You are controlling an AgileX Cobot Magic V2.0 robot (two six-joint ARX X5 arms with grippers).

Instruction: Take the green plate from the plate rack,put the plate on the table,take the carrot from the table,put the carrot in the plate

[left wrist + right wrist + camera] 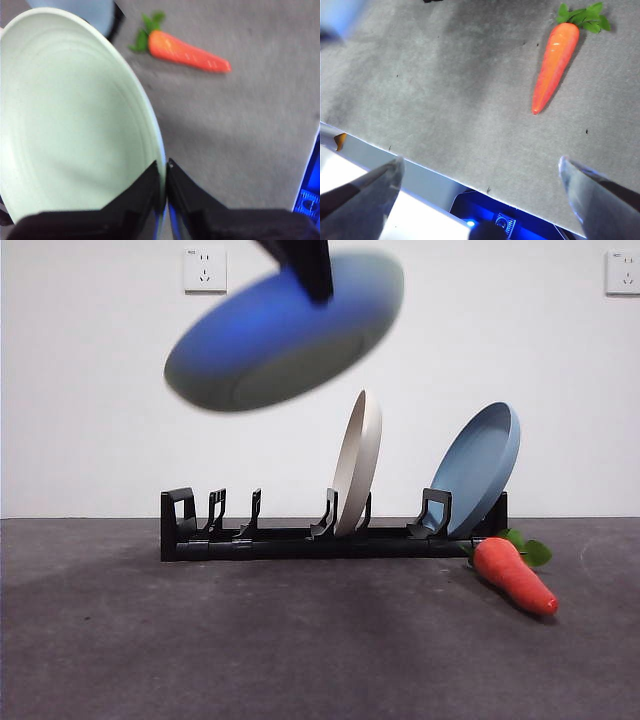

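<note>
My left gripper is shut on the rim of the green plate and holds it tilted, high in the air above the left part of the plate rack. In the left wrist view the plate is pale green, and the jaws of that gripper pinch its edge. The carrot lies on the table by the rack's right end, and also shows in the left wrist view. My right gripper is open and empty above the table, with the carrot ahead of it.
A cream plate stands upright in the rack's middle. A blue plate leans at the rack's right end, close to the carrot's leaves. The rack's left slots hold nothing. The table's front edge shows in the right wrist view.
</note>
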